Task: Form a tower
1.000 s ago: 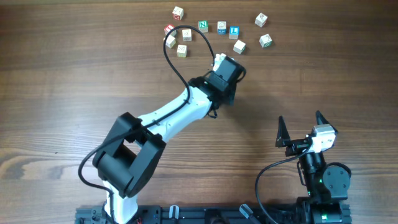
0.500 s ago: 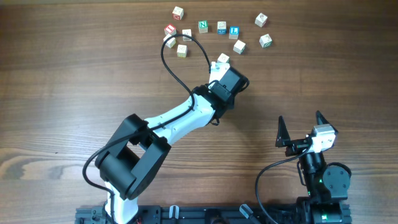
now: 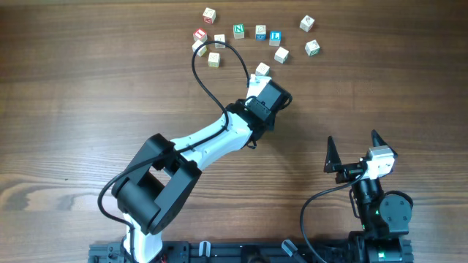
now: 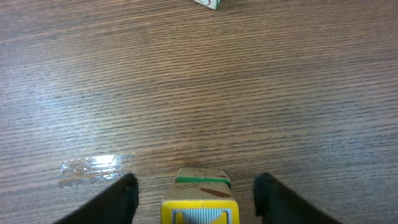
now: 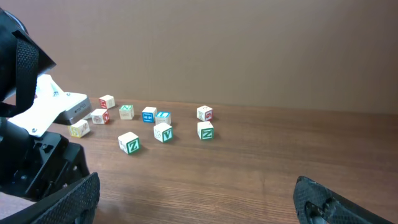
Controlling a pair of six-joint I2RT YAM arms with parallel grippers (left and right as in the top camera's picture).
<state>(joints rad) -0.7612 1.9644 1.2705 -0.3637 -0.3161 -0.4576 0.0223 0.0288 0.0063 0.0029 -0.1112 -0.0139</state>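
Note:
My left gripper is open, its dark fingers standing a clear gap away on both sides of a pale wooden cube with a yellow-framed face and a green-edged face. In the overhead view this cube is hidden under the left gripper, below the scattered group. A tower of two cubes shows between the left gripper's fingers; the other cubes I see lie singly. My right gripper hangs open at the lower right, and nothing is between its fingers.
Several loose letter cubes lie along the far side of the table, among them a red one, a green N, a blue L and a green one. The left arm's black cable loops over some of them.
The left gripper shifted slightly down with the cube, then its jaws opened off the cube. The right arm has not moved.

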